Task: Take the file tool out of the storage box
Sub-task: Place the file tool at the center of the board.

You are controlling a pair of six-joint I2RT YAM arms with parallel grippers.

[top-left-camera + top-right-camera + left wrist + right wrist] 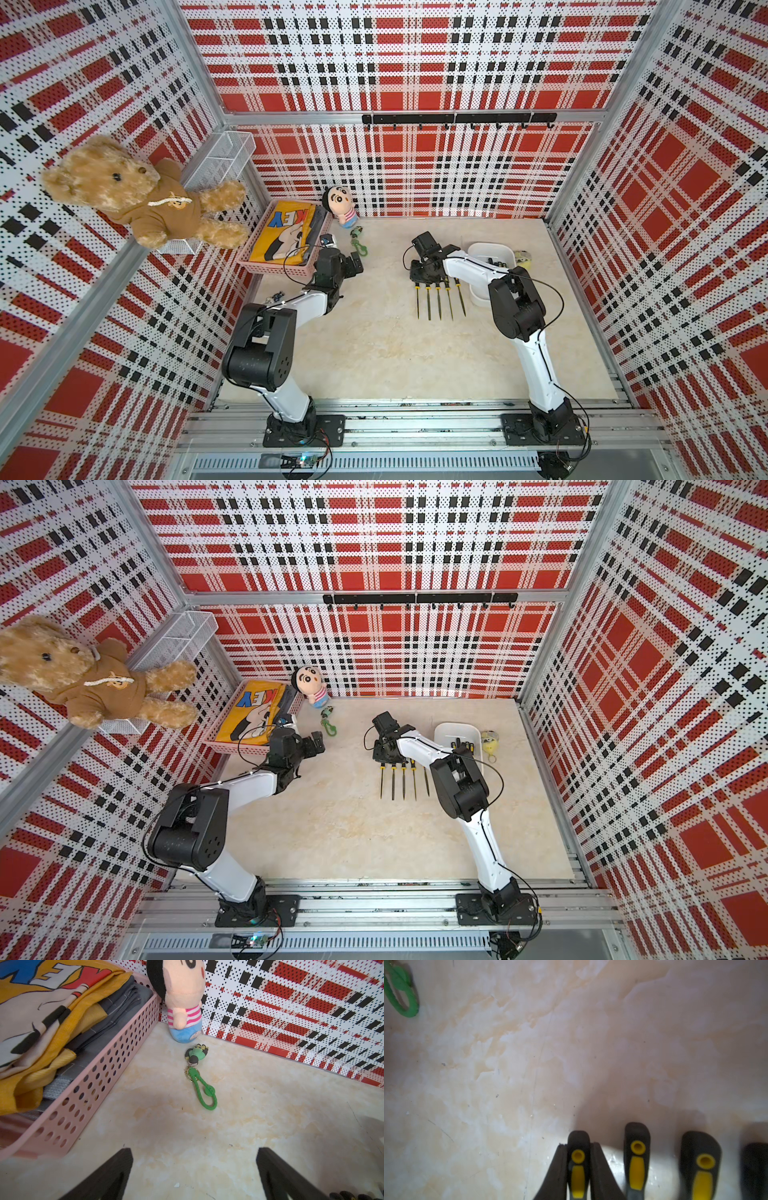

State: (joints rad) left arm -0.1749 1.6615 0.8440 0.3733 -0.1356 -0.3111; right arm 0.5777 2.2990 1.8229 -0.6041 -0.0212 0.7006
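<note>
The right fingers (557, 1169) are clenched on the black-and-yellow handle of one file (577, 1167), one finger on each side of it; this file is out of the storage box (484, 251) and sits at the robot's-left end of a row of five files on the tabletop (374, 353), seen in both top views. Its long axis runs from the back wall toward the robot's base, parallel to the four others (444, 300); the handle is at the far end under the fingers, and the thin dark blade points toward the base. Whether it rests on the tabletop or is just above it cannot be told. The storage box stands just beyond the row on the robot's right, partly under the right arm; a few more black-and-yellow handles (498, 262) lie inside it. The left fingers (110, 1178) are spread wide and released, grasping nothing; they hang above bare tabletop beside the pink basket (93, 1084), with a green keychain (204, 1088) lying ahead of them.
</note>
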